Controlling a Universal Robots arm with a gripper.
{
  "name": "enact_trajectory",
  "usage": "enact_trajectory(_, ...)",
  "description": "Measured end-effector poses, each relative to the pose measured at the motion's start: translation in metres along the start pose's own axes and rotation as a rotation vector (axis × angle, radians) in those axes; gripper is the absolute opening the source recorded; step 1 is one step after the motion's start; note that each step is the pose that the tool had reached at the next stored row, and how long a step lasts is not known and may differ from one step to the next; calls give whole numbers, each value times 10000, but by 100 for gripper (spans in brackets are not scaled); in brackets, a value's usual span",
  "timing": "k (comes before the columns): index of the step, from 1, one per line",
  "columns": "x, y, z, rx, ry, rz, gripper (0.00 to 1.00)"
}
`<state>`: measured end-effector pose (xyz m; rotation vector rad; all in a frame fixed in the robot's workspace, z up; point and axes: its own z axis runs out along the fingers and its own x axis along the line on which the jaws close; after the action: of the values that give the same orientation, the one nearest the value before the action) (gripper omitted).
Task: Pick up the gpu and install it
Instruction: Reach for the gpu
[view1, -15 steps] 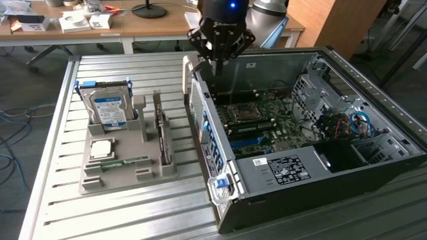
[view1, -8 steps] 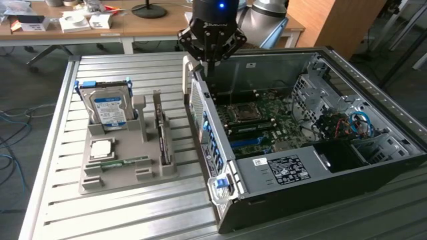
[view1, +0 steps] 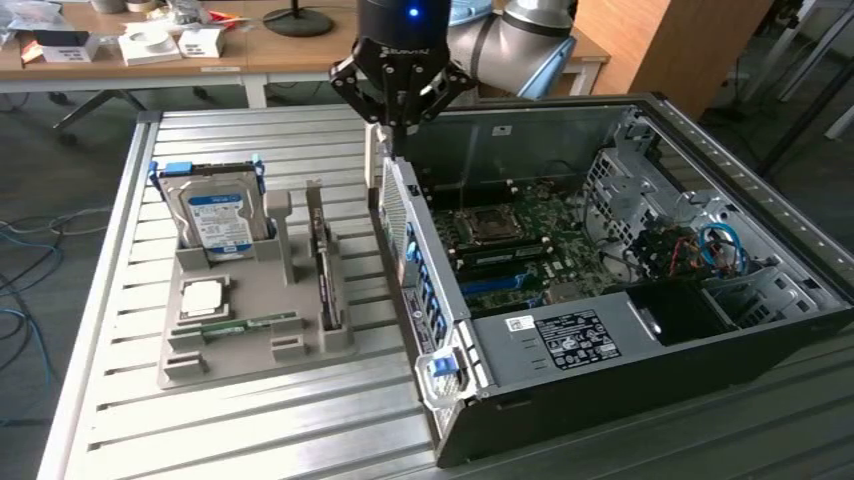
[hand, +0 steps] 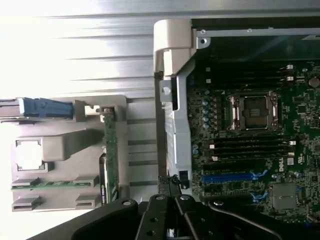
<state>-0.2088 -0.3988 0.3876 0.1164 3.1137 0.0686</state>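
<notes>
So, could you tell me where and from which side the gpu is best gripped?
Take the gpu by its upper long edge, near the middle, coming straight down, I'd say. It stands on edge in a slot of the grey holder, so that edge stands free, and its thin flat faces suit a pinch across them.

The arm (view1: 534, 35) runs out of frame above the claw (view1: 398, 125). The gpu (view1: 326, 268) stands edge-on in its tray (view1: 227, 365), so its faces are hidden. In the wrist view, glare washes out the table (hand: 80, 47). The print of the label (view1: 577, 338) on the computer case (view1: 747, 340) is too small to read.
</notes>
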Motion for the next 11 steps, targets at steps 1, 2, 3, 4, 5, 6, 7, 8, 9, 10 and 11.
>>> enact_trajectory(1, 27, -2, 1, 1, 0, 1, 11)
enact_trajectory(2, 53, -4, 2, 0, -1, 2, 11)
enact_trajectory(3, 79, -6, 3, 1, 1, 2, 11)
enact_trajectory(4, 103, -7, 4, 1, 0, 2, 11)
enact_trajectory(5, 127, -9, 5, 0, 0, 1, 11)
enact_trajectory(6, 151, -11, 6, 0, 0, 1, 11)
enact_trajectory(7, 177, -13, 7, 0, 0, 1, 11)
enact_trajectory(8, 201, -14, 9, 0, 0, 1, 11)
enact_trajectory(9, 225, -16, 10, 0, 0, 1, 11)
enact_trajectory(10, 246, -17, 11, 0, 0, 2, 11)
enact_trajectory(11, 266, -19, 12, 1, 0, 2, 11)
